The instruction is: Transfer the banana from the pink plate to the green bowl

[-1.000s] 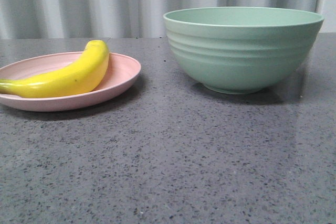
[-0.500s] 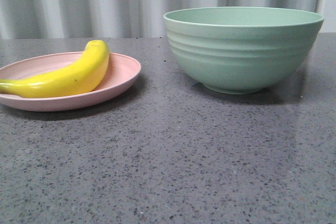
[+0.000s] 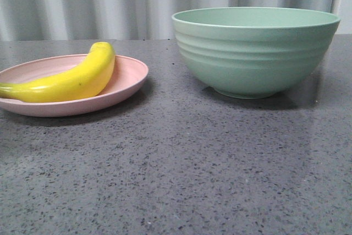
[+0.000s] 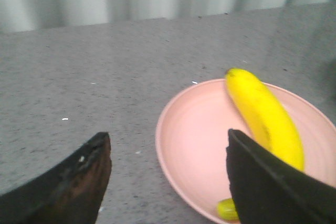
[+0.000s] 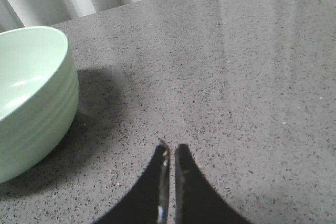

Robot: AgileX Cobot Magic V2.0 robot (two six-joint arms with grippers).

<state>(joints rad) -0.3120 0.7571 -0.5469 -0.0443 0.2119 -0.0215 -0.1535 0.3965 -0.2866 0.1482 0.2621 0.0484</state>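
Nothing moved yet: banana (image 3: 71, 78) lies on the pink plate (image 3: 129, 78), green bowl (image 3: 256, 50) well apart across the table (image 3: 181, 169). My left tool (image 4: 168, 148) spread wide near the plate; right tool (image 5: 169, 153) pinched, empty.

A glossy yellow banana (image 3: 71, 79) lies curved across the shallow pink plate (image 3: 129, 78) on the left, while the deep, ridged, mint-green bowl (image 3: 256, 53) stands upright well apart on the right.
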